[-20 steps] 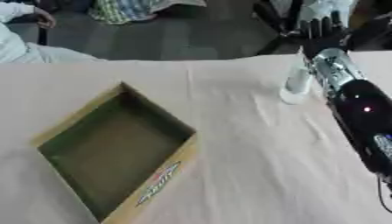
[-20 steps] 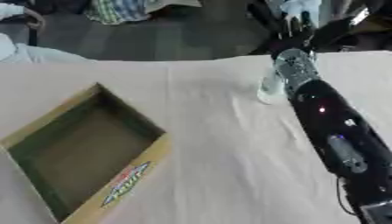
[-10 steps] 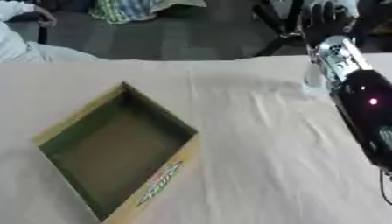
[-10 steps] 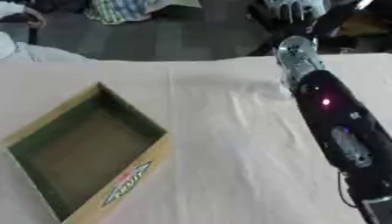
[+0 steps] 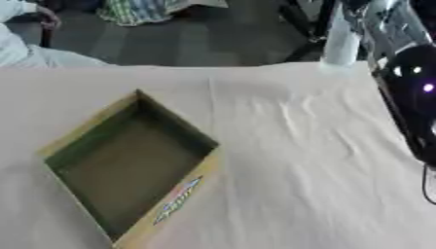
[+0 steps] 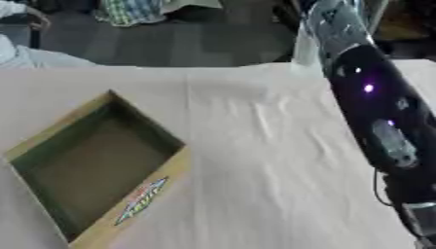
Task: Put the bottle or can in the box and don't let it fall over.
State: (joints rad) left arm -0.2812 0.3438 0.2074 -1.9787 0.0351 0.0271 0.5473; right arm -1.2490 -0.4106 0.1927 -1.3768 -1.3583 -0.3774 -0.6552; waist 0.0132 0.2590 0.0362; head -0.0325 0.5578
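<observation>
Cloth-covered bench (image 5: 281,160) is carrying an open cardboard box (image 5: 128,160). Well beyond the box, the bottle (image 5: 339,39) is held upright in the right hand (image 6: 374,107), lifted off the table. Looks like the pickup stage, and it's needing an upright carry over.

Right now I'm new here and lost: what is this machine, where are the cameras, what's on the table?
It is a humanoid robot's upper body, steered by a person. Both pictures come from a stereo camera in its head, looking down. Its black right arm reaches in from the right. On the table lies an open, empty box. A pale bottle is upright near the far edge, held off the table in the right hand. The left hand is out of view.
</observation>
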